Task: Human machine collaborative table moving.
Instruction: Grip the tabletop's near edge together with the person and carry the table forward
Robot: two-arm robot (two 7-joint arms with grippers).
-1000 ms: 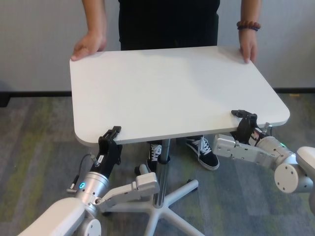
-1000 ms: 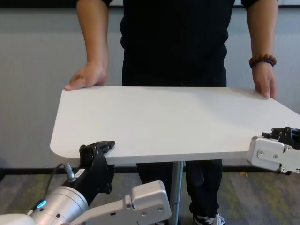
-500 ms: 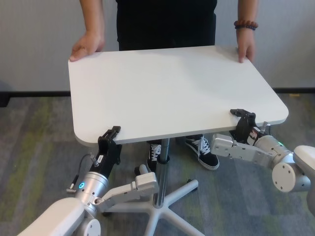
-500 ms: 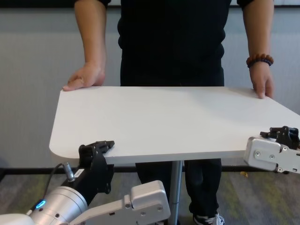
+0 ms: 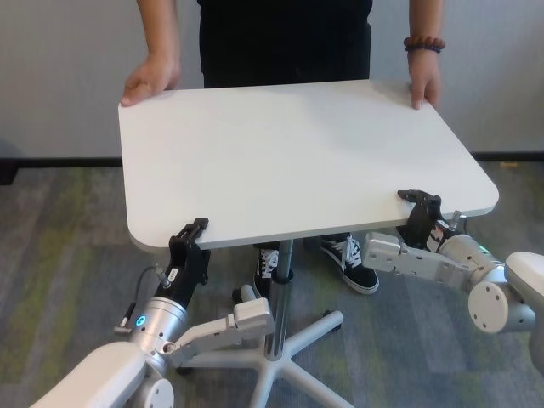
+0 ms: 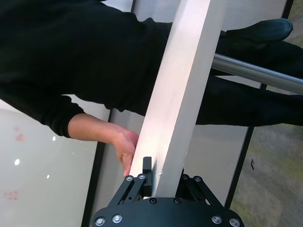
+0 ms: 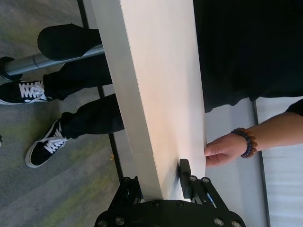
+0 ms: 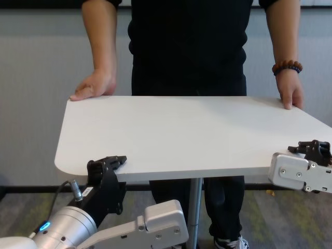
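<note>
1. Centre of the head view: the table (image 5: pixel 289 157), white top level on a metal pole (image 5: pixel 284 289) with a star base (image 5: pixel 293 357) on grey carpet (image 5: pixel 51 255).
2. At 7 o'clock of the top, the left gripper (image 5: pixel 189 242) clamped on the near edge, one finger above and one below; at 4 o'clock, the right gripper (image 5: pixel 421 208) gripping the near right corner the same way.
3. At 12 o'clock, the human (image 5: pixel 285 42) in black, one hand (image 5: pixel 151 78) on the far left corner, the other hand (image 5: pixel 425 82), with a beaded bracelet (image 5: pixel 425 42), on the far right corner.
4. Shown only by the left wrist view: the tabletop edge-on (image 6: pixel 177 94) running between the closed black fingers (image 6: pixel 147 171); likewise in the right wrist view (image 7: pixel 156 94), along with sneakers (image 7: pixel 45 144) on the carpet.
5. Shown by the chest and head views: the thin near edge (image 8: pixel 197 175) side-on, with the silver forearm (image 8: pixel 67 228) below it.
6. Under the top, pole and base standing between arms and feet.
</note>
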